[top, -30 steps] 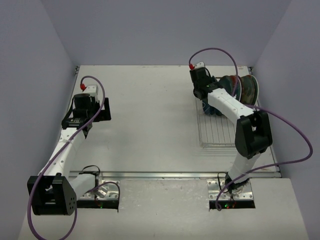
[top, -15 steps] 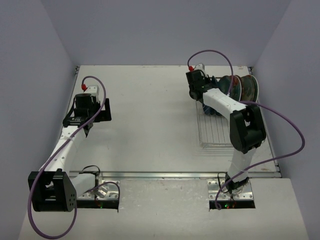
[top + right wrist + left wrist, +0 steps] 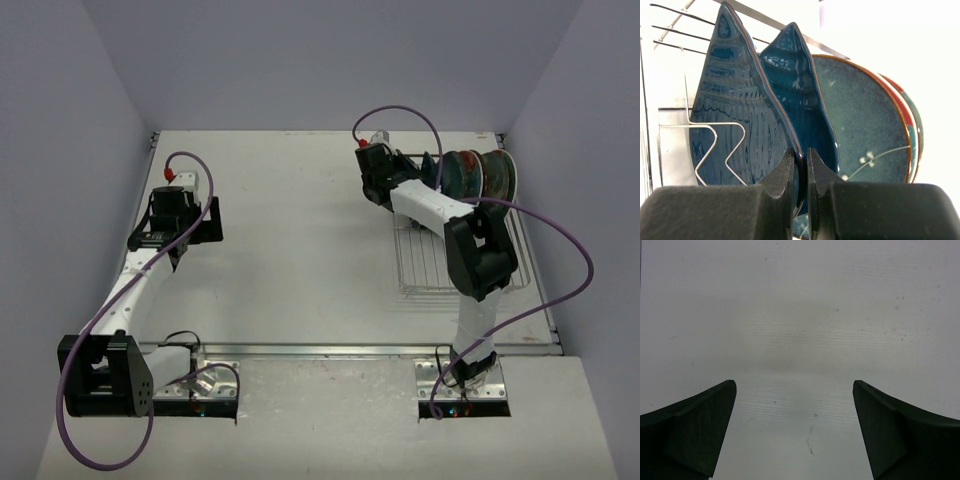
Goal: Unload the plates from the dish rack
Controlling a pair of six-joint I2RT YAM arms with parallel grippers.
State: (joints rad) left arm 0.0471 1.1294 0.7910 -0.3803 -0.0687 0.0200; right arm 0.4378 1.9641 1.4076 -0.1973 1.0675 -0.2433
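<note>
Several plates stand on edge at the far end of the silver wire dish rack [image 3: 430,262]. In the right wrist view the nearest is a dark blue ribbed plate [image 3: 735,110]. Behind it are a second dark blue plate [image 3: 800,75], a teal plate with pale flowers [image 3: 865,120] and a red-rimmed plate [image 3: 904,112]. My right gripper [image 3: 800,162] is shut on the rim of the nearest dark blue plate, one finger on each face. A bent rack wire [image 3: 715,142] crosses in front of that plate. In the top view my right gripper [image 3: 376,178] is at the rack's far left corner. My left gripper [image 3: 794,386] is open and empty over bare table.
The other plates [image 3: 478,176] fill the rack's far right part. The near part of the rack is bare wire grid. My left gripper [image 3: 172,228] hovers at the table's left side. Purple cables loop over both arms. Walls close in the table on three sides.
My right gripper has moved left along the rack's far end, and its forearm has swung round with it. The left arm has barely moved.
</note>
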